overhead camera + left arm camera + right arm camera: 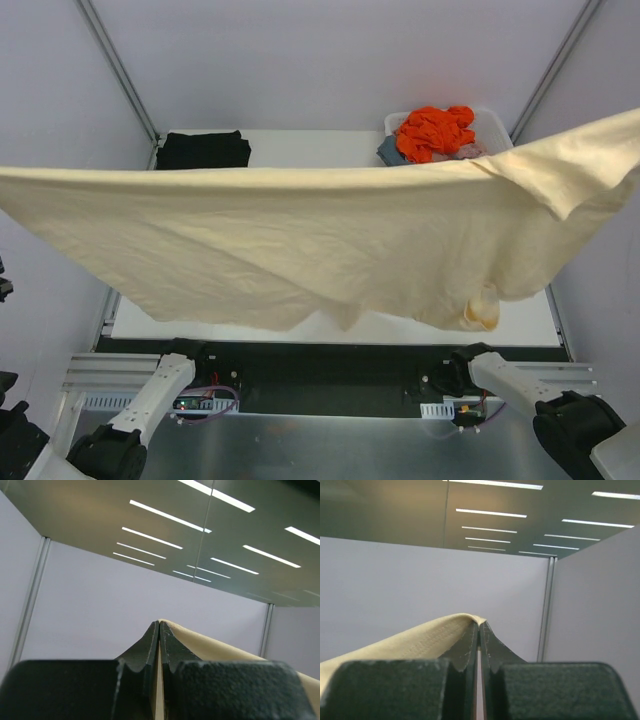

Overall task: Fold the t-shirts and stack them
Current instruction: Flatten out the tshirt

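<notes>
The pale cream-yellow t-shirt hangs stretched wide across the top view, held high above the table and hiding most of it. My left gripper is shut on the shirt's left edge, pointing up at the ceiling. My right gripper is shut on the shirt's right edge, also pointing up. Both gripper tips lie outside the top view. The black t-shirt lies folded at the table's far left.
A white slotted basket at the far right of the table holds orange cloth and other clothes. Grey booth walls and metal posts surround the table. The arm bases sit at the near edge.
</notes>
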Robot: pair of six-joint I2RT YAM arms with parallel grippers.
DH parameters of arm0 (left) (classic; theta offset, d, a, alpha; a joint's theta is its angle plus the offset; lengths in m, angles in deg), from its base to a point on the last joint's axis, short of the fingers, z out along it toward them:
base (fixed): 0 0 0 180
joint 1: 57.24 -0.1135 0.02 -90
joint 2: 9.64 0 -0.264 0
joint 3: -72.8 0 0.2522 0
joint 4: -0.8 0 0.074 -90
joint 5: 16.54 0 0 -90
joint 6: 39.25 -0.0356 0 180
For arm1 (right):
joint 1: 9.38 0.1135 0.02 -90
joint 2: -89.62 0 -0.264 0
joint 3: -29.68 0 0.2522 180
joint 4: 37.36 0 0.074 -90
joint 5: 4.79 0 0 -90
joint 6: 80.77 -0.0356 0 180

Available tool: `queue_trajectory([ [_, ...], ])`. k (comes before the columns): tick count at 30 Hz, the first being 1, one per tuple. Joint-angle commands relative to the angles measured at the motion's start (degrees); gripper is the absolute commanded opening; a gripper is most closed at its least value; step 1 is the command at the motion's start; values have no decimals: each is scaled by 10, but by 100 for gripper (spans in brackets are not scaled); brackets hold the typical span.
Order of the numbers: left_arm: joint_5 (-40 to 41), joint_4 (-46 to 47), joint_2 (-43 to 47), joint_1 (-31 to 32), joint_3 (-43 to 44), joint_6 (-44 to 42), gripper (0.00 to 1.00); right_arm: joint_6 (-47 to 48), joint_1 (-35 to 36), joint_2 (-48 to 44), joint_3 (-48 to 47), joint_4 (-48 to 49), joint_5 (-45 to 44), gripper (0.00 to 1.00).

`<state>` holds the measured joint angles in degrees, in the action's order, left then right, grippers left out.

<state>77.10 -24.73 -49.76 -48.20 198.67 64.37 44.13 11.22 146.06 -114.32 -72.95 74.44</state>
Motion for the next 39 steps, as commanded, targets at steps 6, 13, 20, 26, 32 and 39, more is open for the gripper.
queue_trajectory([
  [6,20,25,-79,1,-35,-40,0,109,-2,59,9,49,-47,1],
  [13,138,65,-197,1,-209,-98,0,84,-70,206,124,56,-60,1],
  [20,162,173,-342,-2,-400,-131,0,-17,-162,321,334,163,190,1],
  [26,144,186,-518,-5,-408,-144,0,-61,-164,441,359,174,253,1],
  [32,131,183,-602,-7,-367,-142,0,-92,-164,493,350,163,271,2],
  [39,128,183,-604,-9,-385,-121,0,-104,-160,467,389,141,265,2],
])
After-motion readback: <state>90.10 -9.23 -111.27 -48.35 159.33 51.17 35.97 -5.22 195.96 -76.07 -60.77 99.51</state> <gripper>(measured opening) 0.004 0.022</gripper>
